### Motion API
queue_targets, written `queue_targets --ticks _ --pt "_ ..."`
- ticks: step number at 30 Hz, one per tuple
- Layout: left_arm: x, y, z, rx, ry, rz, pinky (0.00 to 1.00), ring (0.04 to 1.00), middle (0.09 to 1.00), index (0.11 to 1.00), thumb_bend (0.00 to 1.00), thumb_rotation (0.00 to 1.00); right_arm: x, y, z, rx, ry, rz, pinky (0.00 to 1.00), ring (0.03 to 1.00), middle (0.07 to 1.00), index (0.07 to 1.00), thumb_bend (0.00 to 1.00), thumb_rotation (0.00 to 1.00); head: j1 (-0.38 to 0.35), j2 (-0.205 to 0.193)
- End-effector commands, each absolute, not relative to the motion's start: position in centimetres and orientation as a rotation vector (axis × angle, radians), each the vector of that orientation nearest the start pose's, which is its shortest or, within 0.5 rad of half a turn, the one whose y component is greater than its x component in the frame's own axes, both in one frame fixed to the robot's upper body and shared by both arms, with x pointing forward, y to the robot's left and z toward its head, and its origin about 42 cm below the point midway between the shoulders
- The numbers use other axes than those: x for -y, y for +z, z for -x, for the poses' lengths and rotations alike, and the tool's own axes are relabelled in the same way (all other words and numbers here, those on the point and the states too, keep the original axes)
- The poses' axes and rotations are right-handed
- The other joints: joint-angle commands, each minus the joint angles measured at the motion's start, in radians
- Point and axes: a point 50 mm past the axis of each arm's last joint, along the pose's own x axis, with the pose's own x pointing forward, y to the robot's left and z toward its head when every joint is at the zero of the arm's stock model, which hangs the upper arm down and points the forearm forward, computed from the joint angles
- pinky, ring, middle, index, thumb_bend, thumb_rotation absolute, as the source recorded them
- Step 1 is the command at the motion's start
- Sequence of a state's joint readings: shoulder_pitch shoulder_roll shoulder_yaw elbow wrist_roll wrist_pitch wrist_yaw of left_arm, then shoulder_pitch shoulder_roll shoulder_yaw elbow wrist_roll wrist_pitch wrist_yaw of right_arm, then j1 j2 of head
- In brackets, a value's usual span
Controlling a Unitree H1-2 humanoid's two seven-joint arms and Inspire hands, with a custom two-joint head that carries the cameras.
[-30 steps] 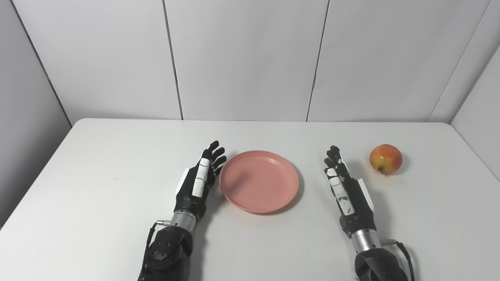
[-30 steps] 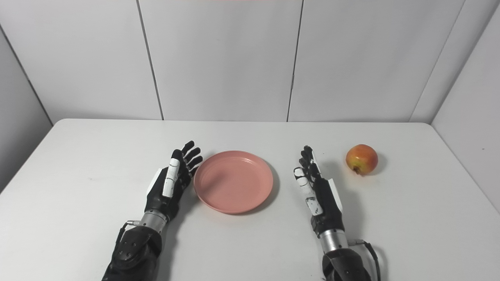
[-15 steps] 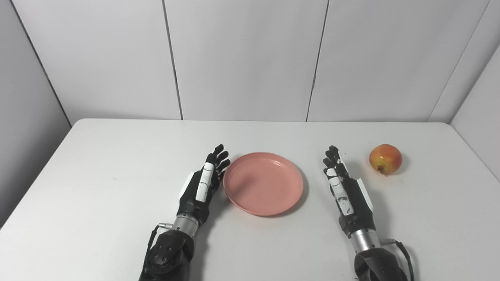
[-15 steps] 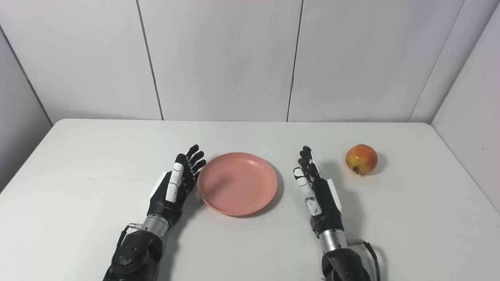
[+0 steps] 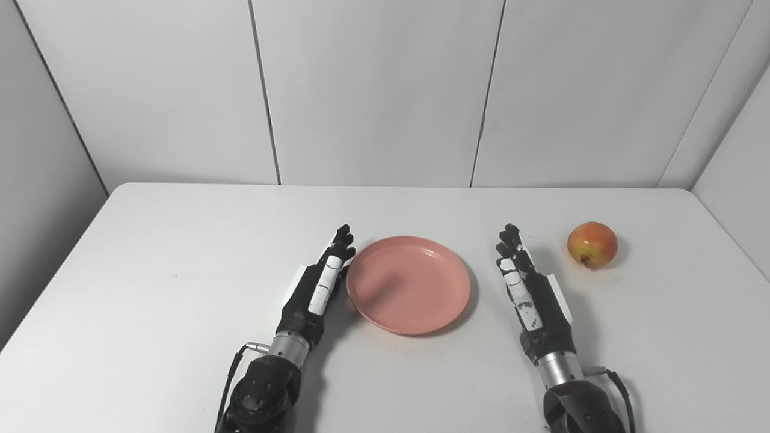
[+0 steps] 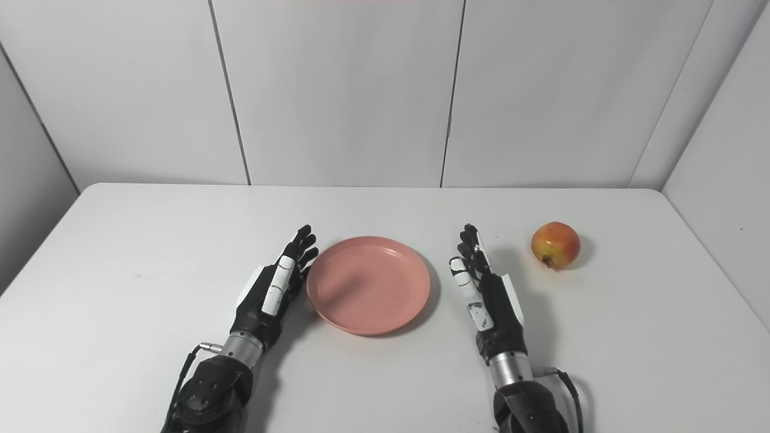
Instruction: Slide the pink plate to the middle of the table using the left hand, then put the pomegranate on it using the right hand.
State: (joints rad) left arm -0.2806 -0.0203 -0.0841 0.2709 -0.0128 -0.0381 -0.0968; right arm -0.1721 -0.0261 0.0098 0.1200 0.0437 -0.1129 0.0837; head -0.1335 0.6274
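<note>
The pink plate [image 5: 409, 284] lies flat near the middle of the white table [image 5: 150, 252]. My left hand [image 5: 316, 288] is open, edge-on with fingers straight, pressed against the plate's left rim. My right hand [image 5: 529, 291] is open and empty, resting on edge to the right of the plate, a short gap from its rim. The red-yellow pomegranate [image 5: 592, 245] sits on the table to the far right, beyond my right hand; it also shows in the right eye view [image 6: 555, 245].
White wall panels [image 5: 373, 90] stand behind the table's far edge. A side wall [image 5: 740, 198] comes close at the right edge, past the pomegranate.
My left hand has pushed the plate a little to the right, and its fingers have drawn together. The right hand and pomegranate have stayed put.
</note>
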Motion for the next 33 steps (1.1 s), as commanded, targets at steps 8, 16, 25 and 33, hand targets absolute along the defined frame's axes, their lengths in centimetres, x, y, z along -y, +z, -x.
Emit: queue_targets --ticks 8,16,25,33 --pt "-15.3 13.3 -39.8 0.132 -0.146 0.014 0.94 0.966 0.982 0.978 0.69 1.0 19.5 13.7 -34.6 0.241 0.139 -0.015 1.0 0.998 0.998 1.0 0.67 0.88 -0.007 -0.003" --pt "-14.9 13.2 -40.3 0.108 -0.109 0.045 0.95 0.971 0.983 0.984 0.69 1.0 19.8 13.9 -34.6 0.248 0.137 -0.004 1.0 1.0 1.0 1.0 0.69 0.87 -0.01 0.0" --pt "-14.3 13.1 -40.0 0.092 -0.111 0.167 0.97 0.99 0.994 0.989 0.67 1.0 20.6 16.0 -35.8 0.317 0.088 0.05 1.0 0.998 0.991 1.0 0.74 0.84 -0.033 -0.004" --pt "-13.4 13.5 -39.5 0.065 -0.138 0.272 1.0 1.0 1.0 1.0 0.66 1.0 22.8 18.4 -37.0 0.381 -0.004 0.109 1.0 1.0 0.999 1.0 0.76 0.84 -0.043 -0.002"
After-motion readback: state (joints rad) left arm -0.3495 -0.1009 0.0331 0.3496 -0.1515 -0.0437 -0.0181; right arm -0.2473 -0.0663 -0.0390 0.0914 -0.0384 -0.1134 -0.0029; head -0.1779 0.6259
